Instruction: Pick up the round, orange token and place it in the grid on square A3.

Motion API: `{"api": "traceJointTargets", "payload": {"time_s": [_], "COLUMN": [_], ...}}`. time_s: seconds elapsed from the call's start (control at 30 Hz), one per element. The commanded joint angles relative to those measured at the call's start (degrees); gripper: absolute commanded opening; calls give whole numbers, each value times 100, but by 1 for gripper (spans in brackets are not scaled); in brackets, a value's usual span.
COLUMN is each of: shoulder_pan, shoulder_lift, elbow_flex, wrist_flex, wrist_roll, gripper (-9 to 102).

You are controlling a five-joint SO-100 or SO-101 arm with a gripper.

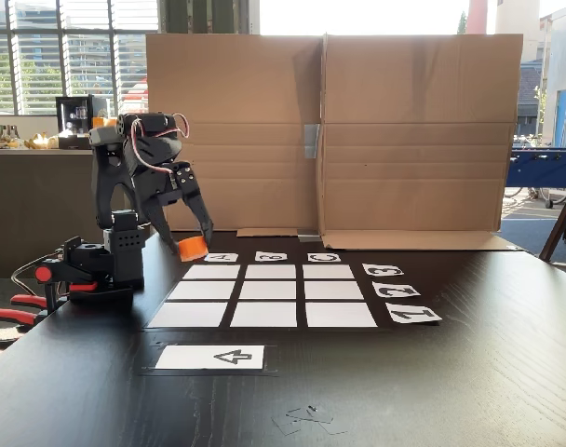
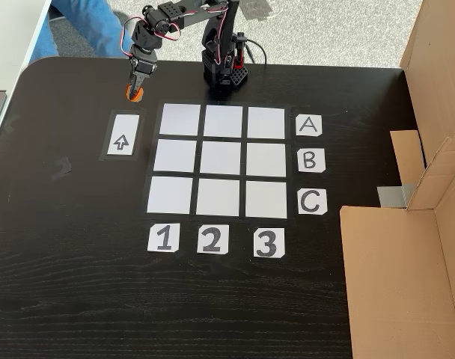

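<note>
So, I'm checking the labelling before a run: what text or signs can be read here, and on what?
"A", "B", "C": white cards beside the grid.
"1", "2", "3": white cards along another edge.
Arrow sign: white card.
No other text legible.

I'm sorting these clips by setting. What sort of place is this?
Probably an office or lab common area, set up for a tabletop robot demo: large windows onto other buildings, a counter with a coffee machine, and a black table with a cardboard backdrop and a labelled grid.
</note>
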Motion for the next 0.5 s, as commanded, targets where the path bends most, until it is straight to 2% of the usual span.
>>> {"api": "traceJointTargets", "payload": {"time_s": [0.0, 0.13, 0.47], "shoulder_pan": [-343, -958, -3032], "shoulder_lift": [791, 1318, 2241], "elbow_flex": [308, 677, 1248], "wrist_flex": [70, 281, 1477], "wrist_roll": [-202, -334, -316], "gripper": [-1, -1, -1]}}
